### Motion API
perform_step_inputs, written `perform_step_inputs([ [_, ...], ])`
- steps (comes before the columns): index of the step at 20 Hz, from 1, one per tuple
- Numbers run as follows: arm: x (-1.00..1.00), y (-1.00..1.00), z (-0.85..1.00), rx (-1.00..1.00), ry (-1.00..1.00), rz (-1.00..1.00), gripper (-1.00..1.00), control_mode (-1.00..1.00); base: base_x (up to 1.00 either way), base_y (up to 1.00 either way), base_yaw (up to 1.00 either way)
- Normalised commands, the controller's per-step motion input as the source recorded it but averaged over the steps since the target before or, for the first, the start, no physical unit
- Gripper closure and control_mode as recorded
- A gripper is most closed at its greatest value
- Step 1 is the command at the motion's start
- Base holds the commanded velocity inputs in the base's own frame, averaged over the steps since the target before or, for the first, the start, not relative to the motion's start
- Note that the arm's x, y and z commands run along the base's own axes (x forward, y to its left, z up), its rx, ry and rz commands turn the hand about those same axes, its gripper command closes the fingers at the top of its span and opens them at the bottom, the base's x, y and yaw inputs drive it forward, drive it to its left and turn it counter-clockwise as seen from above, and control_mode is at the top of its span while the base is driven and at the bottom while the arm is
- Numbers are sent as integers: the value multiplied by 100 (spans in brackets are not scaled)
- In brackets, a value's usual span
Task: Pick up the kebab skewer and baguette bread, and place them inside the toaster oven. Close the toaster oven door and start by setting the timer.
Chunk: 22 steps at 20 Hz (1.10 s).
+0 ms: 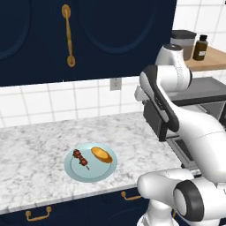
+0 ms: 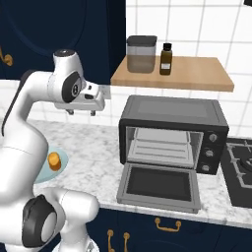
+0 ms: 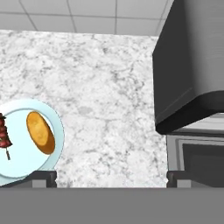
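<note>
Skewer: the kebab skewer point(image 1: 80, 158) lies on the left part of a pale blue plate point(image 1: 75, 173), a thin stick with dark red meat chunks, apart from the loaf.
Bread: the baguette bread point(image 1: 101, 154) lies on the same plate, to the right of the skewer, crust golden, set at a slant.
Plate: rests on the marble counter point(image 1: 39, 150), near its front edge, well apart from the oven.
Oven: the toaster oven point(image 2: 173, 118) stands on the counter to the right of the plate; its rack point(image 2: 162, 143) shows inside.
Door: the toaster oven door point(image 2: 158, 186) is folded down flat toward the counter's front, so the mouth is free.
Gripper: the gripper point(image 2: 82, 112) hangs high above the counter between plate and oven, jaws spread wide, nothing between them, fingertips point(image 3: 41, 179) pointing down.
Shelf: a wooden shelf point(image 2: 197, 74) above the oven carries a canister point(image 2: 141, 54) and a brown bottle point(image 2: 166, 59).
Step in hand, as judged: reaching for the first food item; neither is lifted yet.
Handling advice: swing the hand left until it is over the plate, turn the jaws across the skewer's length, come down straight, and pinch at the meat rather than the bare stick, staying clear of the loaf.
</note>
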Motion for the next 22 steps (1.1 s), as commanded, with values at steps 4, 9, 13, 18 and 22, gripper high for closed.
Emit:
perform_step_inputs([
  [4,-73,-95,0,11,-10,5,-100,-100,0,0,0],
  [9,-84,-100,0,13,-11,2,-100,-100,0,0,0],
  [13,-77,-100,-5,7,-14,0,-100,-100,0,0,0],
  [18,0,-92,-16,3,-23,0,-100,-100,0,0,0],
  [22,27,-60,-26,4,-33,0,-100,-100,0,0,0],
])
